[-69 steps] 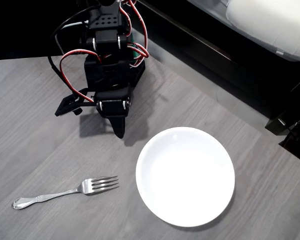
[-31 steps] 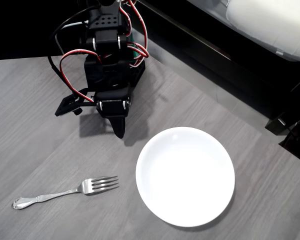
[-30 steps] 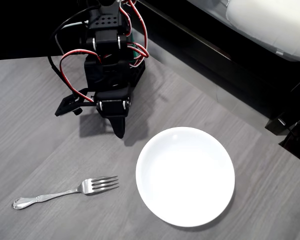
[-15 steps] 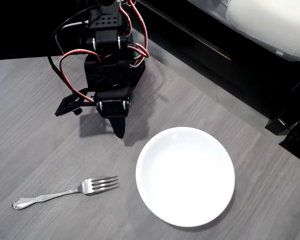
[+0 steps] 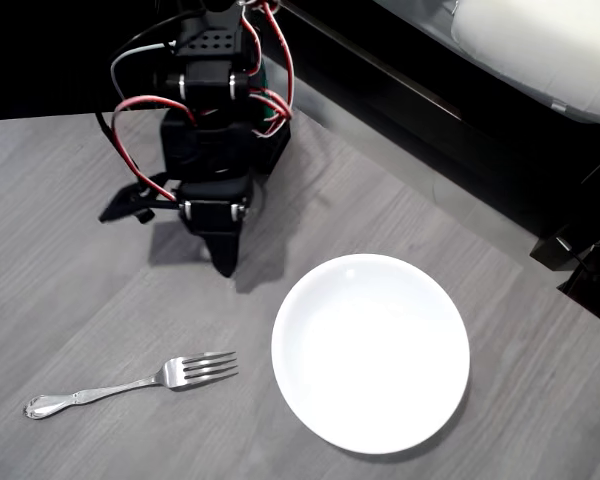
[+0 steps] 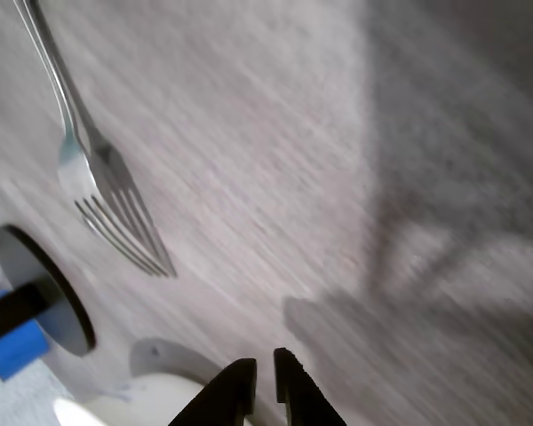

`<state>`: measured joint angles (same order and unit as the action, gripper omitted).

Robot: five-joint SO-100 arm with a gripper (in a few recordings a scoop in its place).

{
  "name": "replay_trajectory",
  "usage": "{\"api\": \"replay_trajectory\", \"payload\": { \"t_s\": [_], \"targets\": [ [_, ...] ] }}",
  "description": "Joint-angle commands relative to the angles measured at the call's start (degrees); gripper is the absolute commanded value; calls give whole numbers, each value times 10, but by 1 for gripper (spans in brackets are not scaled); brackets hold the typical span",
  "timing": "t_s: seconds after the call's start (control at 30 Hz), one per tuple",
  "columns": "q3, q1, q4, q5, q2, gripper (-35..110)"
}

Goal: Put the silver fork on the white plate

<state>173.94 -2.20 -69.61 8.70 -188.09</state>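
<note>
I see the silver fork (image 5: pixel 130 384) lying flat on the table, tines pointing toward the empty, glossy white plate (image 5: pixel 370 352) just beside it.

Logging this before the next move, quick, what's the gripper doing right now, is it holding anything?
Gripper: shut, fingers nearly touching, holding nothing. The silver fork lies on the table, apart from it.

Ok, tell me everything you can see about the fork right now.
The silver fork is slim shiny metal with four tines and a thin curved handle ending in a rounded ornate tip. In the overhead view it lies flat on the grey table, tines pointing toward the white plate without touching it. Nothing grips it.
</note>
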Motion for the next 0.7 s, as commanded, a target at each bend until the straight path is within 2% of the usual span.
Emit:
{"api": "replay_trajectory", "payload": {
  "t_s": [0.0, 0.1, 0.23, 0.33, 0.43, 0.53, 0.67],
  "targets": [
    [-2, -48, 4, -11, -14, 0],
    [-3, -76, 43, -112, -14, 0],
    [-69, -95, 3, -167, -14, 0],
    [-142, -91, 14, -204, 37, 0],
    [-272, -79, 31, -228, 252, 3],
    [-433, -84, 27, -252, 509, 19],
    [-577, -103, 12, -286, 737, 19]
  ]
}}
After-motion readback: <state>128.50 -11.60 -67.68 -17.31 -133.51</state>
